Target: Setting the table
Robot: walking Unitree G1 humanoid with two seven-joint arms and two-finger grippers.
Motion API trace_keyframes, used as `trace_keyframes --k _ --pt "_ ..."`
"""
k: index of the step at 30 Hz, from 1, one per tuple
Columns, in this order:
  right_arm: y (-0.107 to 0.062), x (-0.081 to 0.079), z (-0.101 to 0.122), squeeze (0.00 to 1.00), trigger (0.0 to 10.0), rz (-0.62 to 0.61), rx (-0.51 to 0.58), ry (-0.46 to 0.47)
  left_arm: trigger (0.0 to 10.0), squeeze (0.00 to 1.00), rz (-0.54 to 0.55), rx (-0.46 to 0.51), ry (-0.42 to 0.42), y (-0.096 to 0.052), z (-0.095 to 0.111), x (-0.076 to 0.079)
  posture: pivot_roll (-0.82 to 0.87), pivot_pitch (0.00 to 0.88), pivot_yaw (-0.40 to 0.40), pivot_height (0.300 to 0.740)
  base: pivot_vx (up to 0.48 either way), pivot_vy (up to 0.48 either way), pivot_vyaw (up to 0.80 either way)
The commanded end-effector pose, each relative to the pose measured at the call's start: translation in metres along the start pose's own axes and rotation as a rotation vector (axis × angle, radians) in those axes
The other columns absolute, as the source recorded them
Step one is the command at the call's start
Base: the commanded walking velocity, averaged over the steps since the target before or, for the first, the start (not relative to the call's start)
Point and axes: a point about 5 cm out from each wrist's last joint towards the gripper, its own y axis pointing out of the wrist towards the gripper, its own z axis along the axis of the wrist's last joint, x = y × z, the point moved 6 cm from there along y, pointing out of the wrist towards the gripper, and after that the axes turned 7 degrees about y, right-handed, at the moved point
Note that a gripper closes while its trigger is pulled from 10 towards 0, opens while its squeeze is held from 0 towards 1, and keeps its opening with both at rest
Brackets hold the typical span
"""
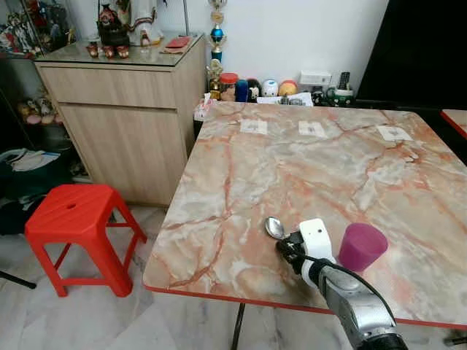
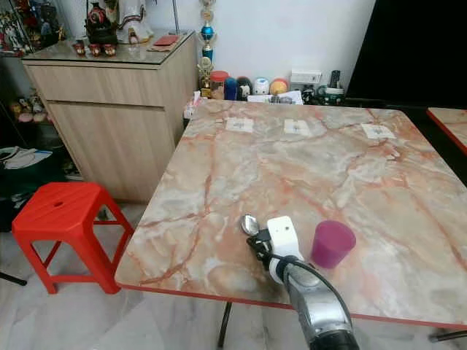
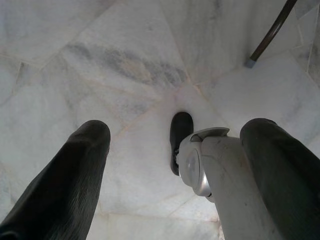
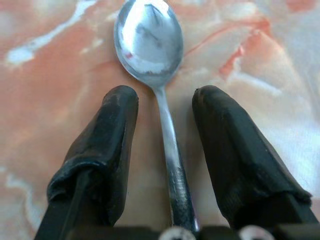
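Small polished steel spoon (image 4: 150,45) flat on marble table (image 1: 306,168), just beside purple plastic cup (image 1: 360,246). Right gripper (image 4: 162,107) parted, straddling handle, no contact. Light, stiff, slippery; low profile. Pinch mid-handle. Left gripper (image 3: 175,150) wide, idle.

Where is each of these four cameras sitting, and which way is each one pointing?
Left eye view: on the head, looking down at the marble table, with the right arm reaching to the spoon beside the purple cup.
Right eye view: the same scene from the other eye.
Left wrist view: on the hanging left arm, facing the floor past the open left gripper.
Right wrist view: along the open right gripper, fingers either side of the spoon.
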Motion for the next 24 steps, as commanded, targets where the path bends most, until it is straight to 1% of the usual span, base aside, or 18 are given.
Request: trace_keyframes --k 1,7,16,17,18,24 --pt "0.001 0.001 -0.001 0.00 10.0 0.012 -0.010 -0.010 10.0 0.00 -0.004 -0.025 0.014 -0.001 -0.007 0.000 0.04 0.000 -0.012 0.740 0.000 0.000 0.00" --pt "0.000 -0.001 -0.008 0.00 10.0 0.036 -0.037 -0.008 10.0 0.00 -0.006 -0.026 0.014 -0.001 -0.007 0.000 0.04 0.000 -0.012 0.740 0.000 0.000 0.00" --pt "-0.001 0.003 -0.013 0.00 10.0 0.022 -0.059 -0.032 10.0 0.00 -0.013 -0.028 0.012 -0.001 -0.007 0.001 0.04 0.000 -0.011 0.740 0.000 0.000 0.00" --pt "-0.001 0.004 -0.015 0.00 3.3 0.019 -0.064 -0.044 10.0 0.00 -0.014 -0.028 0.012 -0.001 -0.007 0.001 0.04 0.000 -0.012 0.740 0.000 0.000 0.00" --pt "-0.001 0.004 -0.016 0.00 0.0 0.021 -0.067 -0.055 10.0 0.00 -0.016 -0.028 0.011 -0.001 -0.007 0.001 0.04 0.000 -0.012 0.740 0.000 0.000 0.00" --pt "0.000 0.002 -0.019 0.00 0.0 0.044 -0.075 -0.075 10.0 0.00 -0.018 -0.029 0.010 -0.001 -0.007 0.002 0.04 0.000 -0.013 0.740 0.000 0.000 0.00"
